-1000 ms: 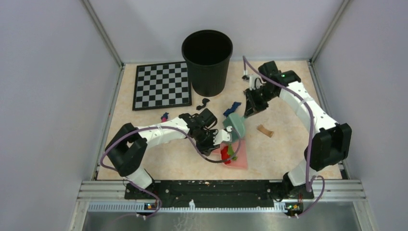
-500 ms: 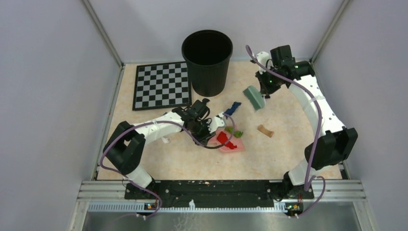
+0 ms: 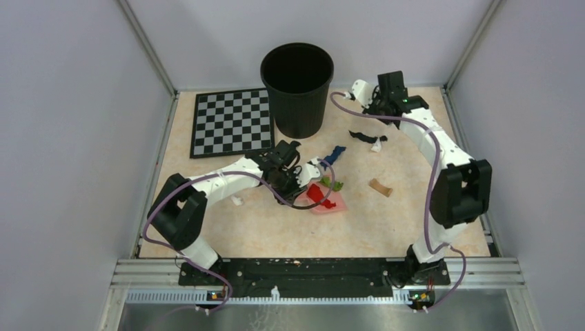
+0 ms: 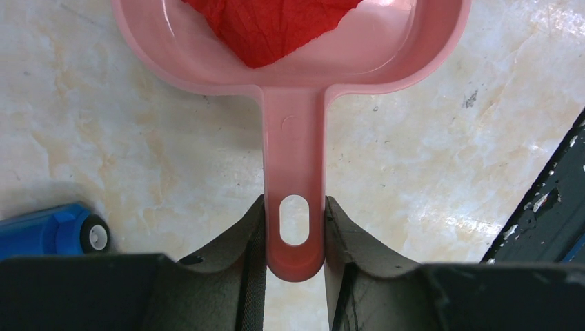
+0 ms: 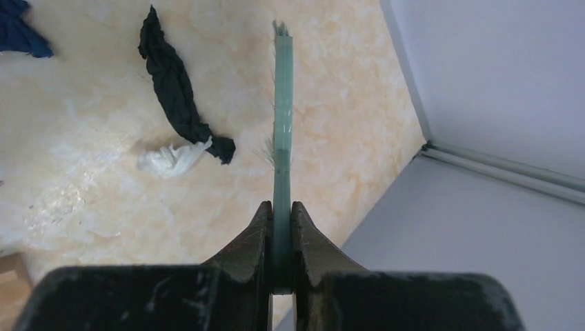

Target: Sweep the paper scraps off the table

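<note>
And the brush is off again! Taking the far wall as twelve o'clock: a second ago the right gripper (image 5: pixel 281 207) had the grey-green hand brush (image 5: pixel 281 138) down at the mouth of the pink plastic dustpan (image 4: pixel 293 138). Now that arm has swung out to the one o'clock corner of the pale marbled table (image 3: pixel 262 234), jaws clamped tight on the brush, which shows edge-on and points straight away from the wrist.

The first batch looks banked to me. A crumpled red paper scrap (image 3: pixel 317 195) sits in the pan and a green paper scrap (image 3: pixel 330 185) lies at its far lip, though whether inside or just outside I can't tell. The left gripper (image 4: pixel 294 207) is partly closed around the pan's handle and has drawn the pan a little toward twelve.

Next up, surely, is the twisted black paper scrap (image 3: pixel 360 136), out at one o'clock from the table's middle. Its long axis runs nearly nine-to-three, with a white paper scrap (image 3: pixel 377 146) touching near its three o'clock end. The brush is beyond them, so a pull toward seven should drive both at the pan.

The dark blue paper scrap (image 3: pixel 336 153) lies seven-to-one, near the pan's twelve. The tan paper scrap (image 3: pixel 379 186) lies ten-to-four, off at the pan's three.
</note>
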`<state>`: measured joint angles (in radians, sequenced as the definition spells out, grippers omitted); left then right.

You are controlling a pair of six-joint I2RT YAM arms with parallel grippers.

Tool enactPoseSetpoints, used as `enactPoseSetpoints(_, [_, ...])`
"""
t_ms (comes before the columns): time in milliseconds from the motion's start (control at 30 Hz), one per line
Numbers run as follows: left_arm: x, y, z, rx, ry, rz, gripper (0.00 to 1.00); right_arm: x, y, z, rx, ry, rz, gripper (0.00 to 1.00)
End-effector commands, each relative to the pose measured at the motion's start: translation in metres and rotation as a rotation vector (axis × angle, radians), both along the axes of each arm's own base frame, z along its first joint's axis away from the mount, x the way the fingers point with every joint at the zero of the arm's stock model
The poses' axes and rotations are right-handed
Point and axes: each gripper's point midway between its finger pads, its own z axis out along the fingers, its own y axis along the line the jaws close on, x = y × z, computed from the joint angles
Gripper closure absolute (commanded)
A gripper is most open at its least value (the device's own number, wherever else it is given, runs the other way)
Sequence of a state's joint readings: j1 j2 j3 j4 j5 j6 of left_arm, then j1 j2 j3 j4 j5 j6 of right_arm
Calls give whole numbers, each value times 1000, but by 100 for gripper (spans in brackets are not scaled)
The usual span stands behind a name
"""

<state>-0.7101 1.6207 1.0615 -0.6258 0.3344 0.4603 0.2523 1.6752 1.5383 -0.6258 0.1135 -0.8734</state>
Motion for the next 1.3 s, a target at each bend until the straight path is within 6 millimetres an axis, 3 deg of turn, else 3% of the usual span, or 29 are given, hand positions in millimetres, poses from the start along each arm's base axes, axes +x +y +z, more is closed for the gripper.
enactPoseSetpoints(0, [12,-2,25,-18,-62,28,100,29,7,-13,-35,-7,20,100])
enactPoseSetpoints(133, [15,-3,22,-15,-69,21,100,1,24,-37,-64,107,84,100])
enactPoseSetpoints(333, [19,-18,18,-54,-51,-1,100,-65,56,-41,-28,244,148,100])
enactPoseSetpoints(500, [36,-28,14,-34,-101,37,100,-111,76,-56,48,386,141,100])
enactPoseSetpoints(700, [46,-35,2,13,-87,97,100,-132,82,-63,121,489,74,100])
enactPoseSetpoints(1067, [58,-41,-4,27,-112,123,100,-170,111,-36,298,705,60,100])
enactPoseSetpoints(1267, [63,-37,0,41,-150,119,100,-174,106,-22,298,710,9,100])
